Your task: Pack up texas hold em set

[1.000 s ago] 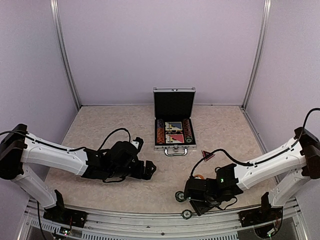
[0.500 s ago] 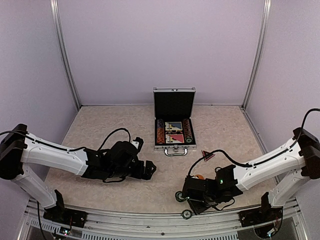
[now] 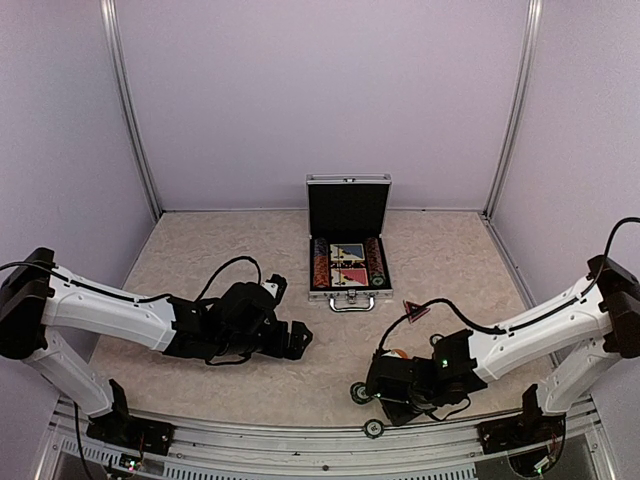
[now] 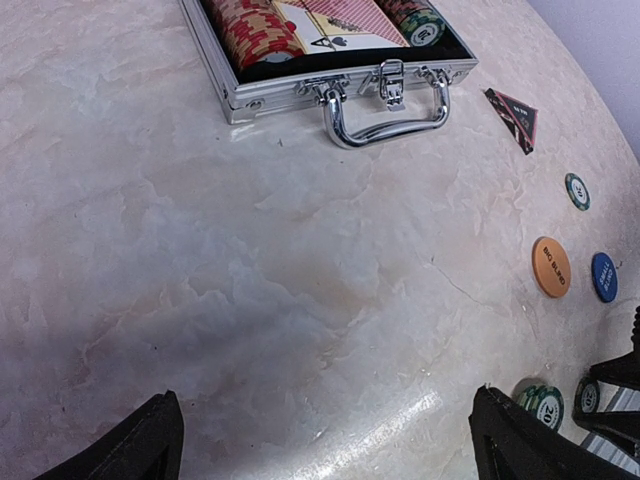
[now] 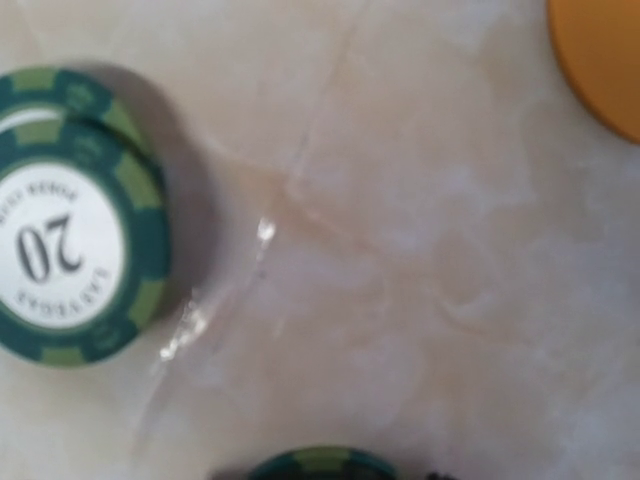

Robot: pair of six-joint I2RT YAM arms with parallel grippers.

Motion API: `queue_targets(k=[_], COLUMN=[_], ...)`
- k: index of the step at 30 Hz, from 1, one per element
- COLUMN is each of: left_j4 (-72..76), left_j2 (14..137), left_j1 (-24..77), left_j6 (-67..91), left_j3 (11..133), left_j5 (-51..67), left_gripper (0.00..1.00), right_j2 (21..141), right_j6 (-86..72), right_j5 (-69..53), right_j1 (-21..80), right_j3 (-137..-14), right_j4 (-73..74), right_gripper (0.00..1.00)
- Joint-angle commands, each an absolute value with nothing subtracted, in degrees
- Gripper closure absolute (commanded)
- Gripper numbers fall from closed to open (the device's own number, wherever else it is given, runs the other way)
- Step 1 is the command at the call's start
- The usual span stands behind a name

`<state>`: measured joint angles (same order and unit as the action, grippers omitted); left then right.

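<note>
Silver aluminium briefcase (image 3: pixel 348 240) sits open with its lid up, well ahead of the left hand (image 4: pixel 325 435). It's already part loaded: red chips (image 4: pixel 255 28), a card deck (image 4: pixel 335 15) and green/white chips (image 4: pixel 418 18) are in the black tray.

So I'd call this maybe halfway. Plenty is loose on the tabletop (image 4: pixel 200 280). Ahead and to the right of the left hand there's the dark triangular marker (image 4: pixel 513 113), a lone green chip (image 4: pixel 577 191), the orange disc (image 4: pixel 550 266) and the blue disc (image 4: pixel 603 277). All of them but the marker are well apart from the case. All that has to go in, then the lid has to close.

The left arm lies low and stretched across the tabletop. Its hand is released, fingers spread wide with nothing between them.

The right hand (image 3: pixel 380 388) is hunched right down at the near edge, wrist camera almost on the surface. A green 20 chip (image 5: pixel 65 260) lies just off to its left, and the rim of another chip (image 5: pixel 320 462) peeks in at the bottom of that view, about where the fingers would be. Can't tell if it's grasping that one or not, since the fingers aren't really visible. My guess is it's going for a chip.
</note>
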<state>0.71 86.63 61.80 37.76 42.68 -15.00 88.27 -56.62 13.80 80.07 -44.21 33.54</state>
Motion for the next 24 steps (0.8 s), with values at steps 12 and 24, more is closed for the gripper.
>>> queue_targets(k=[12, 24], left_j4=[1.7, 1.9], left_j2=[86.4, 86.6], left_j1=[61.9, 61.9], left_j6=[38.1, 38.1], left_j3=[42.9, 42.6], left_j5=[-15.2, -15.1], left_gripper=[0.01, 0.01], right_j2=[90.3, 96.0], right_j6=[-54.4, -47.5], right_j5=[17.5, 18.6], right_j1=[80.1, 77.8], right_j3=[-53.9, -61.0], right_j4=[43.0, 40.6], right_gripper=[0.59, 0.58])
